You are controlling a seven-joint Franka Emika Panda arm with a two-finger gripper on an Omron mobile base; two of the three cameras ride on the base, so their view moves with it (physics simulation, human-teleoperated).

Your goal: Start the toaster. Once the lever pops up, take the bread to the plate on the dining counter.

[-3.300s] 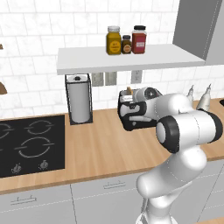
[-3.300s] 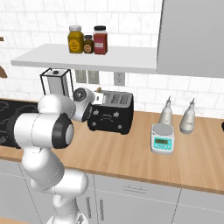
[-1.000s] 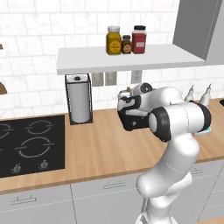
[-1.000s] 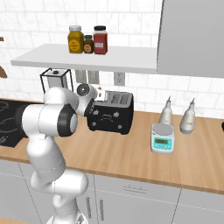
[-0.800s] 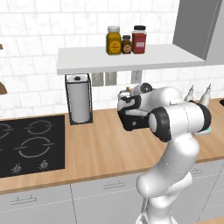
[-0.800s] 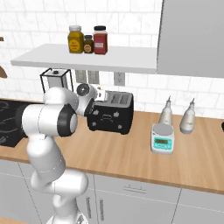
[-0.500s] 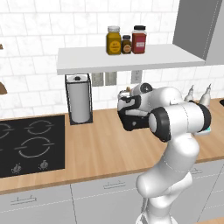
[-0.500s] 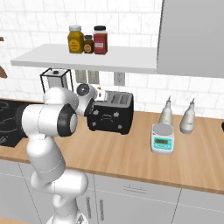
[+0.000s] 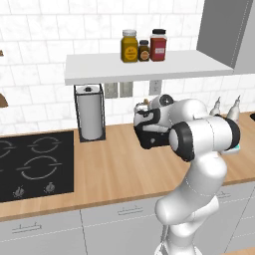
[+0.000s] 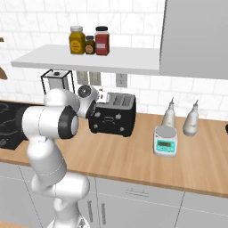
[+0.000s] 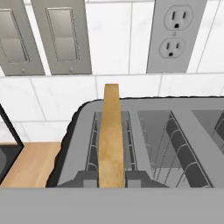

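Observation:
The black toaster [image 9: 148, 136] [image 10: 113, 116] stands at the back of the wood counter, against the tiled wall. The bread [image 11: 111, 135] stands upright in the left slot of the toaster [image 11: 75, 131], with its tan crust edge facing the hand camera. My gripper [image 11: 111, 177] [image 9: 144, 110] [image 10: 99, 99] hovers right over the toaster's top, and its fingertips [image 11: 89, 176] press on either side of the slice. The gripper is shut on the bread. The second slot [image 11: 162, 140] is empty. The plate and the dining counter are out of view.
A paper towel holder [image 9: 90, 112] and a black stove [image 9: 35, 164] lie left of the toaster. A kitchen scale [image 10: 165, 140] and two bottles [image 10: 169, 114] stand to its right. A shelf with jars [image 9: 142, 46] hangs overhead. An outlet [image 11: 175, 35] is on the wall behind.
Since three seconds ago the arm has moved its hand only slightly, over the toaster's top. Over the last second the arm has held still there.

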